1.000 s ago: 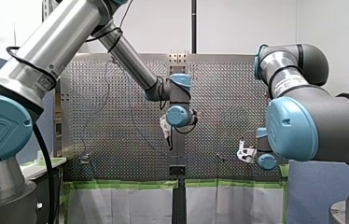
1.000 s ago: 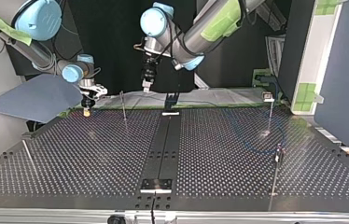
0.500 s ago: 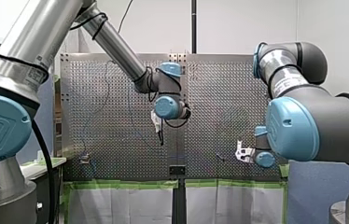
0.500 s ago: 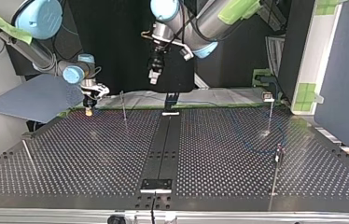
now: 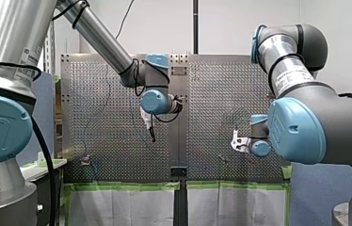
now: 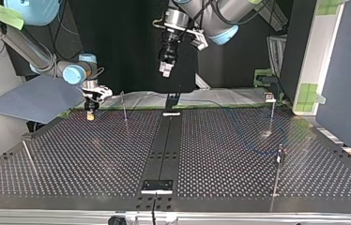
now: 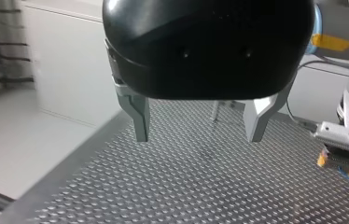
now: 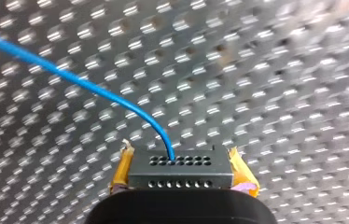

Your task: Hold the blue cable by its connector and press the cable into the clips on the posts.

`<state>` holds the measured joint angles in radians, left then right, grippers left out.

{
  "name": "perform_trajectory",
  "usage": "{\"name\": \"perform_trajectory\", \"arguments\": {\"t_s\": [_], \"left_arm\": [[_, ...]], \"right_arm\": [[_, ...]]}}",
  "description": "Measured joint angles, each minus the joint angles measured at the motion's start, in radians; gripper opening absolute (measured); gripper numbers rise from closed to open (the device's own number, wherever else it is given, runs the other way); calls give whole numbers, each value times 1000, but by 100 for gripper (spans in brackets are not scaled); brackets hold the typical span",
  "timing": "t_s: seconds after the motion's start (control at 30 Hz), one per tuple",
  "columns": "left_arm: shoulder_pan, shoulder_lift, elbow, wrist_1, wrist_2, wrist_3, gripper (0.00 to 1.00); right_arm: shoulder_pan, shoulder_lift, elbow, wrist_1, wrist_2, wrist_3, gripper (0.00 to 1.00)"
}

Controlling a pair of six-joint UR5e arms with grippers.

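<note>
In the right wrist view my right gripper [image 8: 179, 186] is shut on a dark connector [image 8: 179, 169] held between its yellow pads. The blue cable [image 8: 93, 91] runs out of the connector and away over the perforated table. In the top view my right gripper [image 6: 89, 114] hangs low at the far left edge of the table, near a thin post [image 6: 124, 107]. My left gripper [image 7: 198, 127] is open and holds nothing. It hangs high above the table's far middle [image 6: 165, 70]. My right gripper [image 7: 343, 151] shows beside it in the left wrist view.
More thin posts stand at the top view's right [image 6: 272, 111] and nearer [image 6: 279, 159], and one leans at the left [image 6: 28, 157]. A dark rail [image 6: 164, 145] runs down the table's middle. A blue-grey sheet [image 6: 33, 98] lies off the far left corner.
My left arm has risen and swung toward the top view's right, still open. My right gripper has shifted slightly along the table's far edge with the connector.
</note>
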<state>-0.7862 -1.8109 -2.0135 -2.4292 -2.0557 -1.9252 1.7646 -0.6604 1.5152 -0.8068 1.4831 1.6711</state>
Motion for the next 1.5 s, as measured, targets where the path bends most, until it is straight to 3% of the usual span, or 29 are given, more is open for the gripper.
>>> {"name": "perform_trajectory", "arguments": {"t_s": [0.13,0.27,0.47,0.63,1.5], "left_arm": [[3,41,-41,40,9,-8,100],[4,44,-82,81,27,-10,100],[4,-3,-140,139,37,-3,100],[2,-51,-189,188,36,-2,100],[2,-66,-204,203,36,-1,100]], "right_arm": [[13,-39,2,3,13,28,0],[20,-79,3,24,19,38,0],[25,-143,3,81,20,23,0],[32,-185,3,99,20,15,0],[34,-194,3,101,20,13,0]]}}
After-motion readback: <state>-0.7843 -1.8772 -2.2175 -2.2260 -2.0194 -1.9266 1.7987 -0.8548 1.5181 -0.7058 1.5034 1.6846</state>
